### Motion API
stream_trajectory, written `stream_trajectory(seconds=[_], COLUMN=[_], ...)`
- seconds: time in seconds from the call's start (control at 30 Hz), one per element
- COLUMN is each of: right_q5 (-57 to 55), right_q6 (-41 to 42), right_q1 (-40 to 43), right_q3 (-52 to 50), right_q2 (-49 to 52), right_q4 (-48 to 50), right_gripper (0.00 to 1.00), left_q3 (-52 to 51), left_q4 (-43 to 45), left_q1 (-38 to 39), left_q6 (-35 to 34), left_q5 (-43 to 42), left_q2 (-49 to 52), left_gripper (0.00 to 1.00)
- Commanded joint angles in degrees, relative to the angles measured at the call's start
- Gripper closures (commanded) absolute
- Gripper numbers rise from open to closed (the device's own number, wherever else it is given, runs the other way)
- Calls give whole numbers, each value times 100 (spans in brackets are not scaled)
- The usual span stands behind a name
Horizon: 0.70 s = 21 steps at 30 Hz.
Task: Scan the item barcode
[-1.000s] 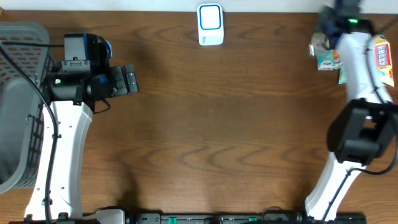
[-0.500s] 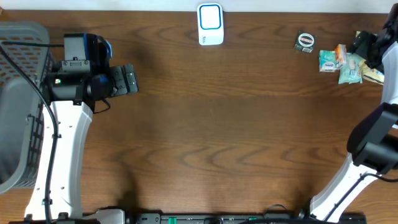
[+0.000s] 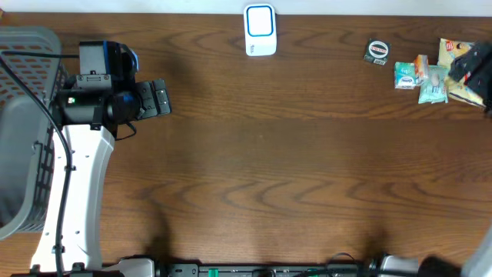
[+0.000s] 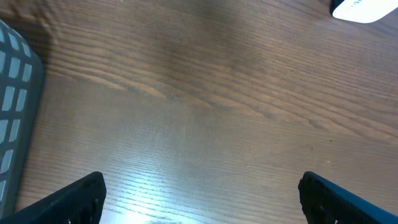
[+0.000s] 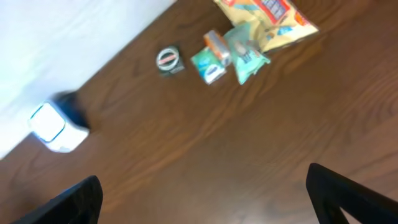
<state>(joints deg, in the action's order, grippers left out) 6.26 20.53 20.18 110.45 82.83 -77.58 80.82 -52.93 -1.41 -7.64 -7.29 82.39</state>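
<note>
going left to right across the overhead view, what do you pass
grey basket → left gripper → white scanner → small round black item → green packets → yellow bag

1. Looks like a mock shop checkout set up on a robot test bench.
2. Centres on a white barcode scanner (image 3: 260, 30) standing at the far edge of a wood-grain table (image 3: 269, 169).
3. Keeps a grey mesh basket (image 3: 23, 123) far to the left of the scanner.
4. Shows small snack packets (image 3: 433, 86) and a round dark pack (image 3: 377, 51) to the right of the scanner.
5. Has a white robot arm (image 3: 77, 177) mounted left of the scanner, on the near side.
</note>
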Motion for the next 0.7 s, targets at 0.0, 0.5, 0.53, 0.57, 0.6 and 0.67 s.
stream_trajectory(seconds=[0.0,0.5,0.53,0.57,0.6,0.67], right_q5=[140,826,826,822,824,824], right_q6=[-131,85,85,83,85,85], right_q1=[-243,-267,-267,-267,-267,-267], right_q3=[-1215,-4229,-4269,-4282,-4282,-4282], right_q2=[-970,-3261,-3252,-3235,-3220,-3220], right_q4=[214,428,428,426,431,431], right_gripper=[1,1,1,1,1,1], left_q3=[9,9,9,9,9,9], left_q4=[-20,-20,-20,-20,-20,-20], left_q1=[-17,-17,-17,-17,-17,-17], left_q6=[13,13,13,13,13,13], left_q5=[50,50,50,50,50,50], left_q2=[-4,-2,-2,-4,-4,-4], left_gripper=[2,2,2,2,2,2])
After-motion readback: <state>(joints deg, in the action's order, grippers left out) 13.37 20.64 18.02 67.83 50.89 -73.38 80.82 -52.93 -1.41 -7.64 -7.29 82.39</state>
